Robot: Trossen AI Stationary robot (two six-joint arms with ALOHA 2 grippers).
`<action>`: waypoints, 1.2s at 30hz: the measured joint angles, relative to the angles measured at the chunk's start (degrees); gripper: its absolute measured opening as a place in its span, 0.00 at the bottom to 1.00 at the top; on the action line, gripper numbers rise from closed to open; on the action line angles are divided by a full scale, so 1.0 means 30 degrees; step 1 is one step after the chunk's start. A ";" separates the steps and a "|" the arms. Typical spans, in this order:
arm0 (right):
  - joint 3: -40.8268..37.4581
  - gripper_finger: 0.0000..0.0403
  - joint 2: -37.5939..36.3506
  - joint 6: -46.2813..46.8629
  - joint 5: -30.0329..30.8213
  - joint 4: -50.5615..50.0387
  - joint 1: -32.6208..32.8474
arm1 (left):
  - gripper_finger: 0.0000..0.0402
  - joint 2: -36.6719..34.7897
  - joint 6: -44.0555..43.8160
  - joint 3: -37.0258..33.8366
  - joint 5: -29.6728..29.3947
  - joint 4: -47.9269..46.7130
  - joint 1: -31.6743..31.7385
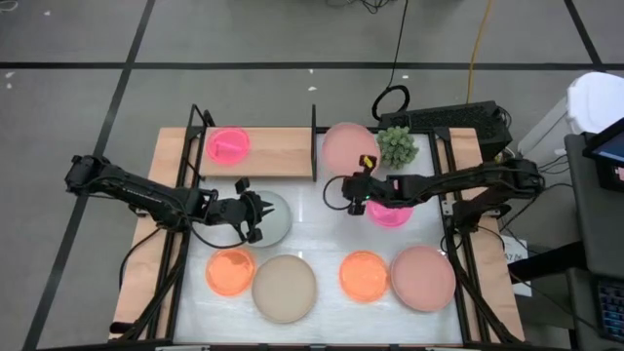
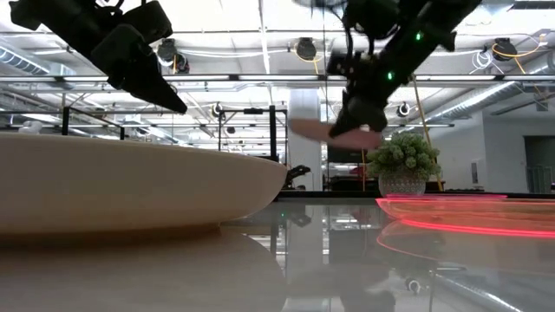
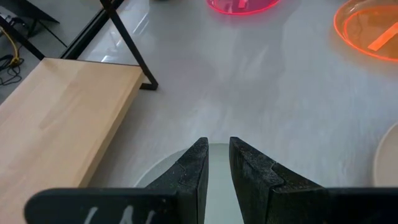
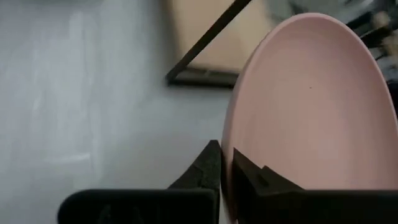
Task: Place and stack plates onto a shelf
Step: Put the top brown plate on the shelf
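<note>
While the right gripper [image 4: 225,163] pinches the matte pale pink round plate [image 4: 311,106] by its rim, just beside the light wooden shelf [image 1: 278,151], it looks stiff, light, possibly slippery. Left gripper [image 3: 217,163], nearly closed, holds nothing.

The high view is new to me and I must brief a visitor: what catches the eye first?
The right gripper holds a large matte pale pink plate lifted by its rim, just right of the light wooden shelf, where one small neon pink plate already lies. The left gripper hovers over a grey-green plate at the table's centre-left.
</note>
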 joint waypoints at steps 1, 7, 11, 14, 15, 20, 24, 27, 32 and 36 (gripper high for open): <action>0.0016 0.00 -0.0447 -0.0022 0.0126 -0.0009 0.0000 | 0.18 0.0000 0.0000 0.0000 0.0007 0.0022 0.0000; 0.0269 0.00 -0.2535 -0.1040 0.0926 0.0496 0.0146 | 0.18 0.0004 -0.0007 0.0000 0.0011 0.0274 -0.0022; 0.1570 0.00 -0.2835 -0.2004 0.1287 0.0398 0.0449 | 0.18 0.0000 0.0067 0.0000 0.0015 0.0335 -0.0022; 0.2744 0.00 -0.2810 -0.2682 0.1273 0.0473 0.0671 | 0.18 0.0000 0.0080 0.0000 0.0015 0.0335 -0.0022; 0.3131 0.00 -0.2740 -0.2903 0.1285 0.0433 0.0743 | 0.18 0.0000 0.0080 0.0000 0.0015 0.0335 -0.0022; 0.4613 0.00 -0.2682 -0.3971 0.1265 0.0446 0.0991 | 0.18 0.0003 -0.0015 0.0000 0.0041 0.0320 -0.0026; 0.5330 0.00 -0.2682 -0.4229 0.1073 0.0526 0.1008 | 0.18 0.0004 -0.0009 0.0000 0.0063 0.0320 -0.0246; 0.5648 0.00 -0.2392 -0.4363 0.0284 0.0993 0.1005 | 0.18 0.0000 -0.0305 0.0000 0.0058 0.0320 -0.0509; 0.6177 0.00 -0.1072 -0.5363 -0.0665 0.2503 0.1125 | 0.18 0.0007 -0.0753 0.0000 0.0017 0.0313 -0.1086; 0.7031 0.00 0.0326 -0.5677 -0.2136 0.3461 0.1091 | 0.18 0.0007 -0.1013 0.0000 0.0000 0.0313 -0.1500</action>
